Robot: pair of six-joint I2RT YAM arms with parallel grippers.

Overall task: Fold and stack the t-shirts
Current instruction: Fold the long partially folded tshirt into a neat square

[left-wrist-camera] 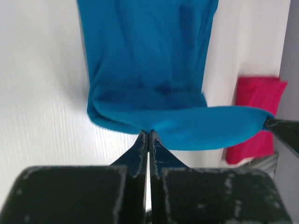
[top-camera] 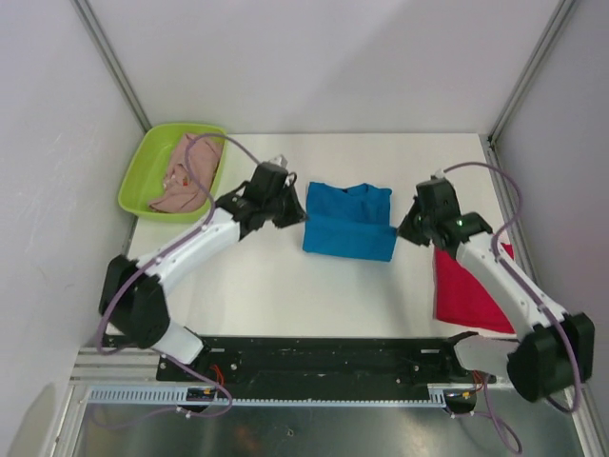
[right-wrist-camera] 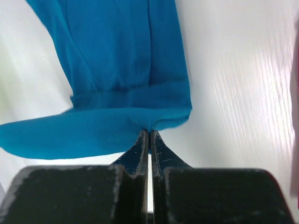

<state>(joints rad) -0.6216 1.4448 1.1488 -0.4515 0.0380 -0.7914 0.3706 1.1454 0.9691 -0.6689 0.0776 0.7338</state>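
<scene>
Now the blue t-shirt (top-camera: 347, 221) is found at the middle of the table (top-camera: 285, 290). One edge of it is pinched at the left end by the closed left gripper (left-wrist-camera: 148, 134) and at the right end by the closed right gripper (right-wrist-camera: 149, 132). The red t-shirt (top-camera: 464, 290) is laid at the right, and the pink t-shirt (top-camera: 186, 176) is kept inside the green tray (top-camera: 133, 190).
</scene>
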